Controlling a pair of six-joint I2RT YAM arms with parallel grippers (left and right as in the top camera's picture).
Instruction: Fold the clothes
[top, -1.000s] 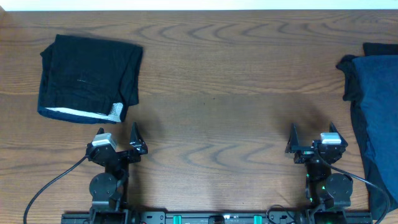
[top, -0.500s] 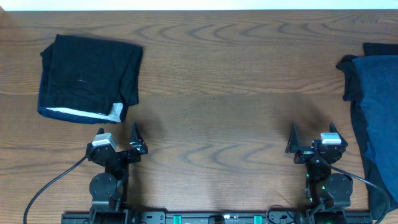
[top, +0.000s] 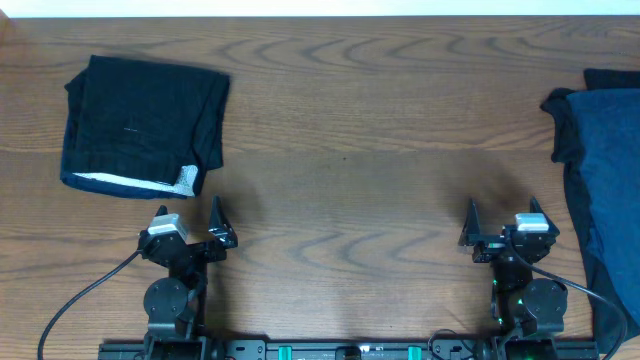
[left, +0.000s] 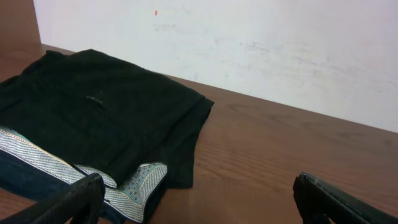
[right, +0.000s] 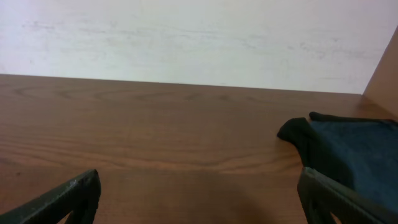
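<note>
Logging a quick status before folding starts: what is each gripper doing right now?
Left gripper: open, empty, short of the black garment.
Right gripper: open, empty, clear of the navy cloth.

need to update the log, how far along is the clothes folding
Done: the black garment lies folded at the far left of the table. In hand: nothing; the left fingers and right fingers stand open and empty. Left: the navy cloth at the right edge looks bunched, not folded.

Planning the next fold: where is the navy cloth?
In the overhead view, the navy cloth lies at the table edge on the right, just outside the open right gripper.
</note>
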